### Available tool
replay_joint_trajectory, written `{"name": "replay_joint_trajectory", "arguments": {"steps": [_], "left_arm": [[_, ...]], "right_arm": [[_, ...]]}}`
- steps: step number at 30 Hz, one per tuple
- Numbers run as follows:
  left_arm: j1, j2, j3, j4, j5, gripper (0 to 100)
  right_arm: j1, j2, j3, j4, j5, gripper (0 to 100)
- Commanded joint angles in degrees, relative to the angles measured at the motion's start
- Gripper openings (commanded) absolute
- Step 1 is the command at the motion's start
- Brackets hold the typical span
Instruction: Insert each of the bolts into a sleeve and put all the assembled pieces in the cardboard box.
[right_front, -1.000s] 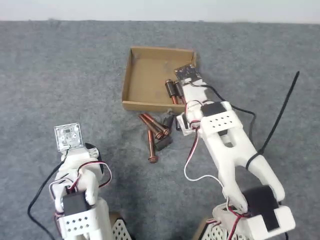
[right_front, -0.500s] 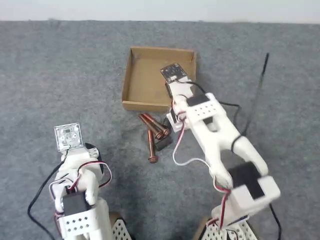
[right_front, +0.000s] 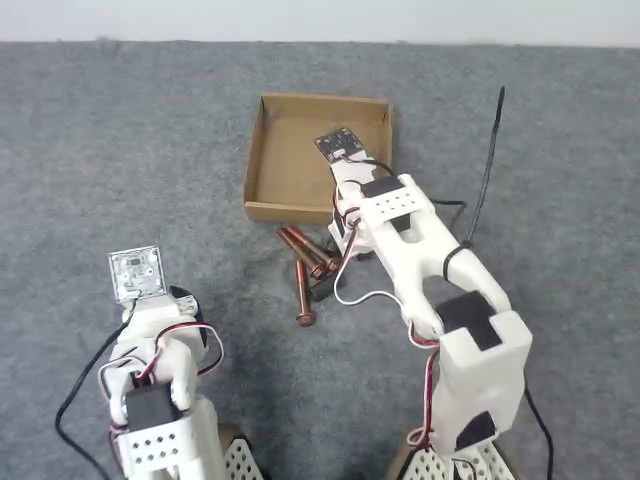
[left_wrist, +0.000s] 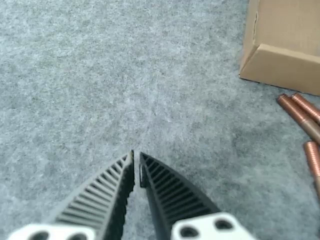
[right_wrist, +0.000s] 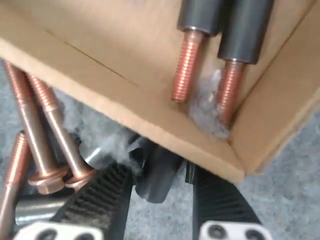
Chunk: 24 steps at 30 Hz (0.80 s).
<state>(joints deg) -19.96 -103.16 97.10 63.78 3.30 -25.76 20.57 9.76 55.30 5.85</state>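
The cardboard box (right_front: 290, 150) stands at the far middle of the table. Two assembled pieces (right_wrist: 192, 45), dark sleeves with copper bolt threads sticking out, lie in its near right corner. Three loose copper bolts (right_front: 305, 255) lie on the carpet just in front of the box, also seen as bolts (right_wrist: 42, 125) from the right wrist. My right gripper (right_wrist: 160, 172) hangs open just outside the box's front wall (right_wrist: 120, 95), its fingers on either side of a dark sleeve (right_wrist: 156, 175). My left gripper (left_wrist: 136, 157) is shut over bare carpet, well to the left of the box.
Another grey sleeve (right_wrist: 32, 210) lies by the bolt heads, and a dark sleeve (right_front: 325, 287) rests beside the bolts. The right arm (right_front: 400, 215) covers the box's near right corner. Grey carpet (right_front: 150, 150) lies to the left of the box.
The right arm has swung left and come down a little by the box's near right corner. The left arm has not moved.
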Motion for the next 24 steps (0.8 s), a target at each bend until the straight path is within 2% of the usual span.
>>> {"name": "replay_joint_trajectory", "arguments": {"steps": [1,8,10,12,15,19,24], "left_arm": [[-0.2,-0.8,-0.5,-0.6,-0.6,1],[-0.2,-0.8,-0.5,-0.6,-0.6,1],[-0.2,-0.8,-0.5,-0.6,-0.6,1],[-0.2,-0.8,-0.5,-0.5,-0.6,1],[-0.2,-0.8,-0.5,-0.5,-0.6,1],[-0.2,-0.8,-0.5,-0.6,-0.6,1],[-0.2,-0.8,-0.5,-0.6,-0.6,1]], "right_arm": [[-0.5,0.4,-3.3,0.0,0.7,13.3],[-0.5,2.2,-3.3,0.0,1.1,13.1],[-0.5,2.2,-3.3,0.0,1.1,8.8],[-0.2,1.8,-3.3,0.0,0.9,0.2],[0.5,1.3,-3.6,0.0,0.8,3.0],[2.0,-2.3,-3.6,1.0,0.7,0.9],[2.1,-10.4,-3.6,9.5,0.6,0.6]]}}
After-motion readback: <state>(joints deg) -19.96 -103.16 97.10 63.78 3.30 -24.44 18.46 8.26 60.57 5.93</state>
